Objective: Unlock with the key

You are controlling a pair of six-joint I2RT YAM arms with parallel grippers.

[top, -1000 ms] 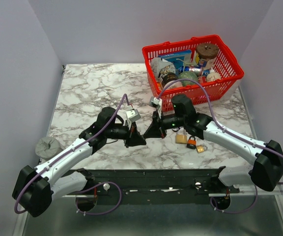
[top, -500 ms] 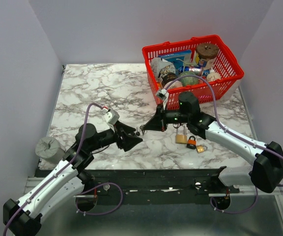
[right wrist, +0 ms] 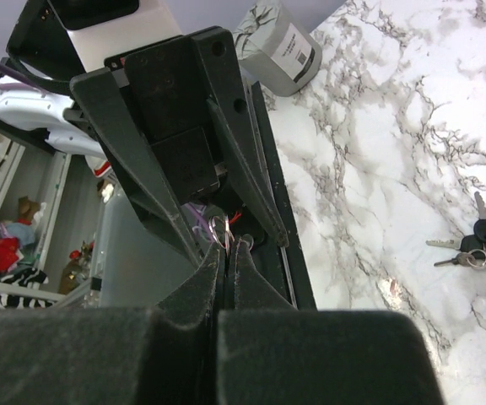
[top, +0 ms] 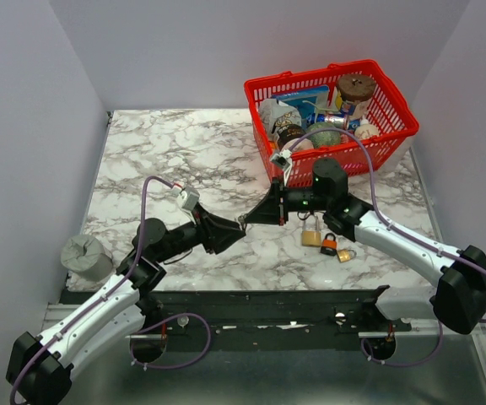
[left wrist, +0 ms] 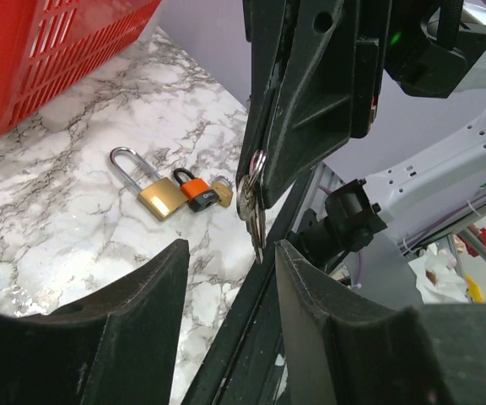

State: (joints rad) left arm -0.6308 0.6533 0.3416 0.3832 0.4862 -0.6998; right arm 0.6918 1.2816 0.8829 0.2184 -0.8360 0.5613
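My right gripper (top: 245, 220) is shut on a bunch of silver keys on a ring (left wrist: 251, 201), held above the marble table; the ring shows at its fingertips in the right wrist view (right wrist: 224, 234). My left gripper (top: 231, 230) faces it, open and empty, its fingers (left wrist: 125, 329) just short of the hanging keys. Three padlocks lie together right of the grippers: a long-shackle brass one (top: 311, 235) (left wrist: 157, 196), an orange one (top: 329, 246) (left wrist: 199, 192) and a small brass one (top: 346, 254) (left wrist: 223, 186).
A red basket (top: 392, 111) full of items stands at the back right. A grey roll (top: 84, 254) (right wrist: 278, 52) sits at the table's near left edge. A second bunch of black-headed keys (right wrist: 477, 246) lies on the marble.
The left arm has folded back and its gripper now points at the right gripper. The right gripper has risen slightly with the keys.
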